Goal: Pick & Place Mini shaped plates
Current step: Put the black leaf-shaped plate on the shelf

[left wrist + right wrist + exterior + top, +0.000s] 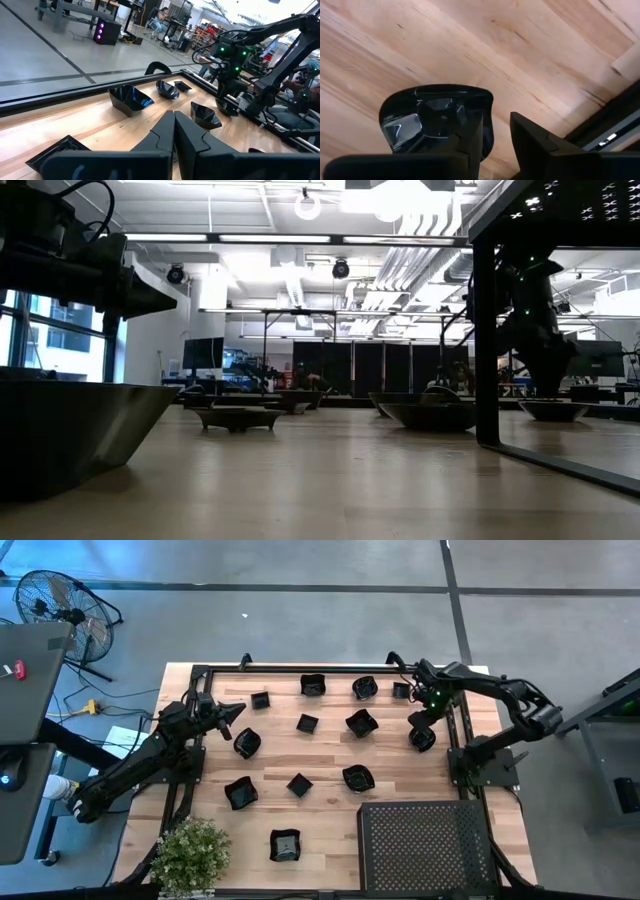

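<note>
The right gripper [495, 145] hangs over a mini shaped plate [427, 117] lying on the wooden surface [320, 755] near the black frame [465, 725] — its jaws apart, one finger over the rim. The left gripper [174, 131] — jaws together, empty — hovers beside another plate [247, 743], just inside the frame.

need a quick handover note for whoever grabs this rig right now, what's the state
Right gripper: down at a mini plate near the table's right edge; one finger sits inside its rim, the other outside, slightly apart. Whether it grips the rim yet is unclear.
Left gripper: fingers shut, empty, waiting above the table's left side.
Plates: about a dozen scattered over the wooden table.
Perforated tray: no plate visible in it.
Left: seemingly all plates still to be picked and placed.
</note>
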You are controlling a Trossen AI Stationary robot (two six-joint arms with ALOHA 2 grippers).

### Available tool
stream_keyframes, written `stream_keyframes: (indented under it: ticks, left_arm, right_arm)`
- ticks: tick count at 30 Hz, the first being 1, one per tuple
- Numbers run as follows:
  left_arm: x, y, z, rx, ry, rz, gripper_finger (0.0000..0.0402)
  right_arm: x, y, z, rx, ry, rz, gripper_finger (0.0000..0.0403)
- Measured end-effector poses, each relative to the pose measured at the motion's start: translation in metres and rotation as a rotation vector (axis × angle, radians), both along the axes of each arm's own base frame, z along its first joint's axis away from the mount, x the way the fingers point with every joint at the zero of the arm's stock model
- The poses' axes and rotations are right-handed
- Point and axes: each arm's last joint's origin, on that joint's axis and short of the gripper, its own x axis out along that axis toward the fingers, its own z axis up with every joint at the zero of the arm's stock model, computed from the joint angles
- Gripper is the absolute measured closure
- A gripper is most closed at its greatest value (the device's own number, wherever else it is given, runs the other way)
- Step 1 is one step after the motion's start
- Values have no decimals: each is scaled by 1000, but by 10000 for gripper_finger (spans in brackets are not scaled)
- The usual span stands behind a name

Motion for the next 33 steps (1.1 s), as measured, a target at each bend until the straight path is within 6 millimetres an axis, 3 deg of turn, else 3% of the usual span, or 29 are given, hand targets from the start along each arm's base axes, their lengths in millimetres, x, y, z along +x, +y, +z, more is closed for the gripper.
stream_keyframes:
  ticks: [5, 14, 33]
  left_arm:
    - [0, 0, 0, 0, 1, 2, 401]
    - [0, 0, 0, 0, 1, 3, 401]
    - [0, 0, 0, 0, 1, 3, 401]
  right_arm:
    - [-3, 3, -7, -7, 24, -53, 320]
    - [-1, 3, -6, 7, -24, -43, 285]
    - [0, 3, -7, 22, -54, -54, 307]
